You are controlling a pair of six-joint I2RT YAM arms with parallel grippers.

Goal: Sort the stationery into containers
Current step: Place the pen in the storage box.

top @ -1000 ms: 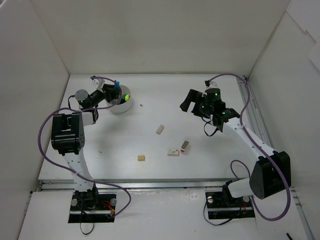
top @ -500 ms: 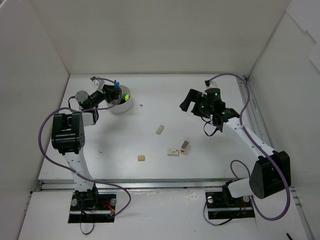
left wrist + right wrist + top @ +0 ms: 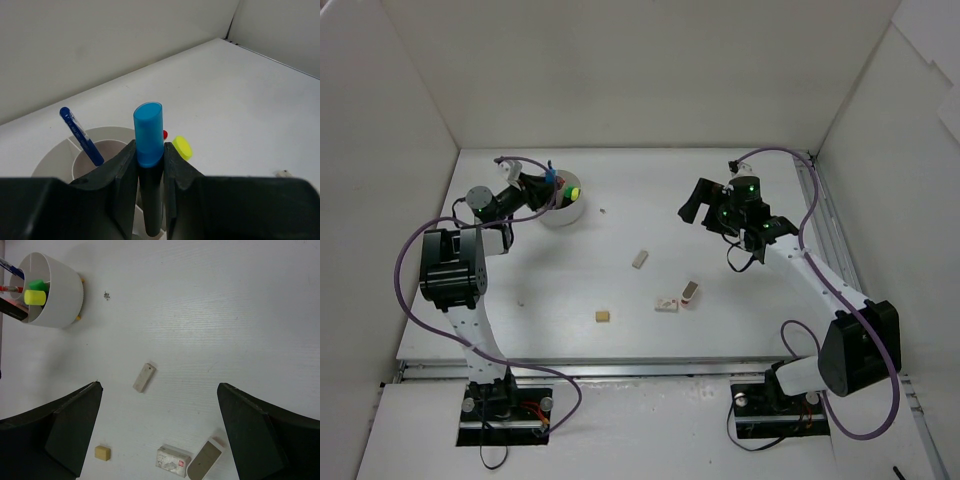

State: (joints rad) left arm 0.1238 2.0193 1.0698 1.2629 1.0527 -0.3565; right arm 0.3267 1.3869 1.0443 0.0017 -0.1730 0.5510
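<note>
the left claw [image 3: 149, 152] is pinching a black marker with a blue cap [image 3: 148, 131], cap upward, directly over the white pot [image 3: 52, 156] at the far left of the surface [image 3: 750, 300]. a blue pen [image 3: 80, 136], a yellow cap [image 3: 183, 147] and a red tip [image 3: 165, 134] stick up from the pot's compartments. the right claw [image 3: 160, 386] hangs spread wide, holding nothing, above the middle of the surface. below it lie a long pale eraser [image 3: 144, 377], a small beige eraser [image 3: 102, 452], a white sleeved eraser [image 3: 172, 460] and a brown-sleeved eraser [image 3: 205, 465], the last two just beside each other.
</note>
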